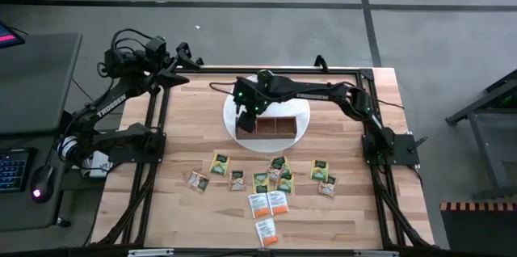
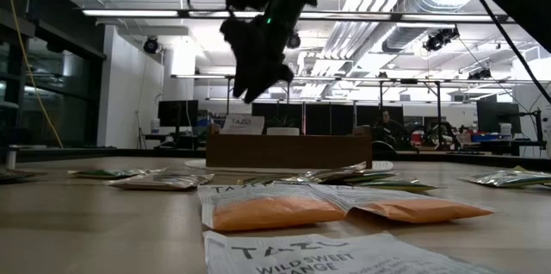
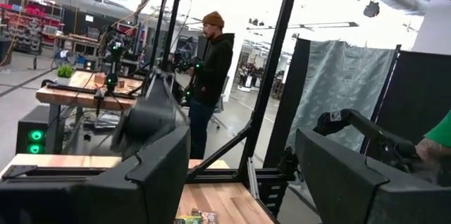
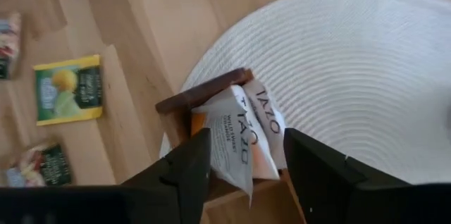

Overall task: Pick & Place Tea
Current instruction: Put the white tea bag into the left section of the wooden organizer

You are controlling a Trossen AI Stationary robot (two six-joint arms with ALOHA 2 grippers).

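Two white-and-orange tea sachets (image 4: 239, 136) stand on edge in the left compartment of the brown wooden tray (image 1: 279, 128), leaning on its wall. The tray sits on a round white mat (image 1: 304, 111). My right gripper (image 4: 248, 138) hangs open just above that compartment, its fingers on either side of the sachets and clear of them; in the low view the right gripper (image 2: 256, 89) is well above the tray (image 2: 288, 149). Several more tea sachets (image 1: 266, 184) lie flat on the table nearer the front edge. My left gripper (image 3: 243, 146) waits open and raised at the far left corner.
The black frame rails (image 1: 153, 136) run along both table sides. Orange sachets (image 2: 275, 209) lie close to the low camera. A person (image 3: 211, 76) stands beyond the table in the left wrist view. Bare wood lies between the mat and the loose sachets.
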